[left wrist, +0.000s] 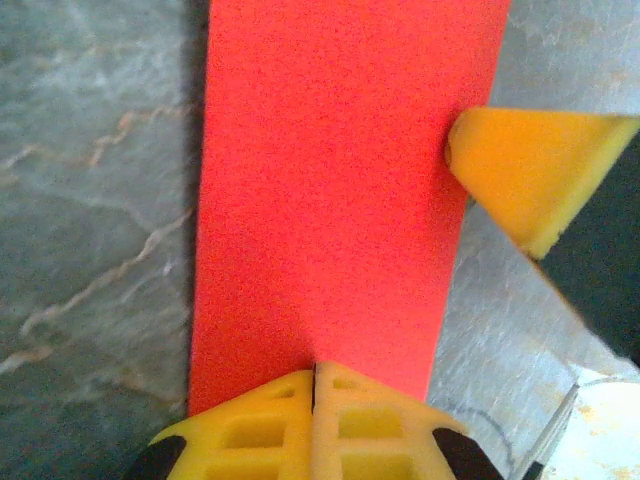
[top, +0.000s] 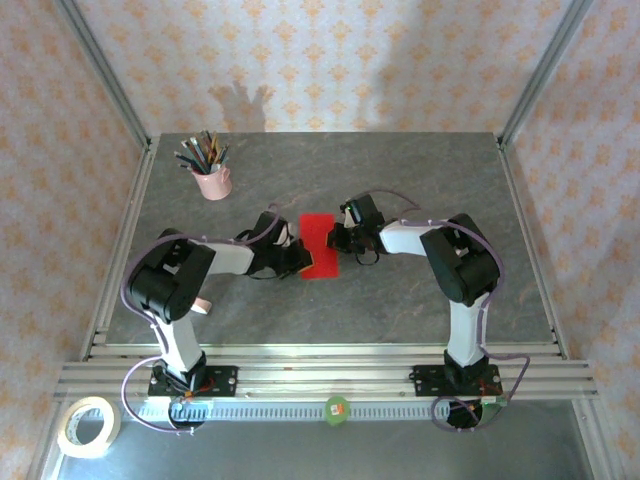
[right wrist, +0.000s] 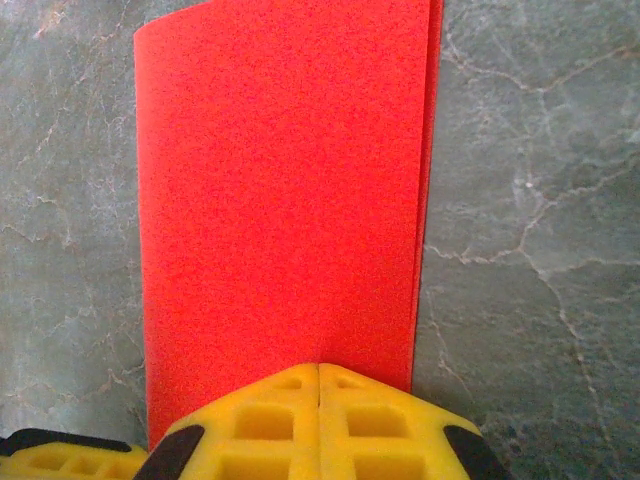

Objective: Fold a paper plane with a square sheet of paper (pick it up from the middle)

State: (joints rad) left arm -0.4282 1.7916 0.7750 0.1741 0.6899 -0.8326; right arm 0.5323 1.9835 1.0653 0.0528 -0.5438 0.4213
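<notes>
The bright red paper (top: pixel 320 245) lies flat at the middle of the grey table (top: pixel 420 180), folded into a long rectangle rather than a dart. Two layers show along its right edge in the right wrist view (right wrist: pixel 280 200). My left gripper (top: pixel 300 258) is shut, its tips (left wrist: pixel 315 375) resting on the paper's (left wrist: pixel 330 200) near left edge with no paper seen between them. My right gripper (top: pixel 338 238) is shut as well, its tips (right wrist: pixel 318 372) on the opposite edge. One yellow finger (left wrist: pixel 520 170) of the right gripper touches the paper's side in the left wrist view.
A pink cup (top: pixel 211 180) full of pencils stands at the back left. A tape roll (top: pixel 88 425) lies off the table at the front left, and a small green object (top: pixel 336 409) sits on the front rail. Metal frame posts bound the table's corners.
</notes>
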